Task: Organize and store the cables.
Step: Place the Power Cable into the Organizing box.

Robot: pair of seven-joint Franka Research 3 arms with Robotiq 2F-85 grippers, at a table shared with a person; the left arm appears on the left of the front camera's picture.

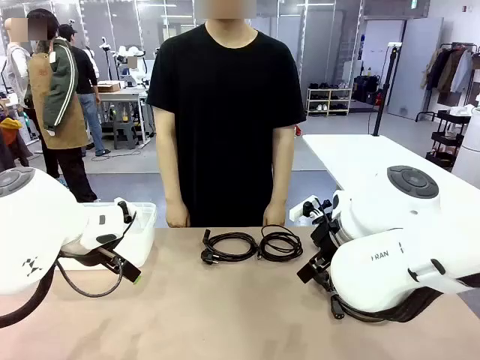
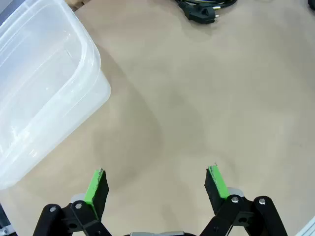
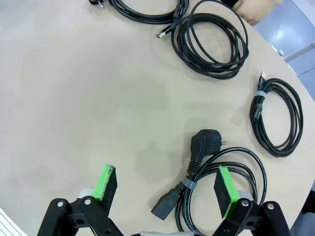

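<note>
- The left gripper (image 2: 156, 171) was released, over the bare table (image 2: 206, 98) beside a clear box (image 2: 44, 83).
- The right gripper (image 3: 166, 169) was released above a coiled cable (image 3: 193, 167), holding nothing.

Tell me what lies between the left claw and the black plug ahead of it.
Bare tabletop: the left wrist view shows nothing between the open left claw and the cable plug; the clear tub stands aside.

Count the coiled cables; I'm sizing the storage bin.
4: two coils side by side before the person, one with a pale tie farther right, one with a power plug under the right gripper. More may be hidden.
</note>
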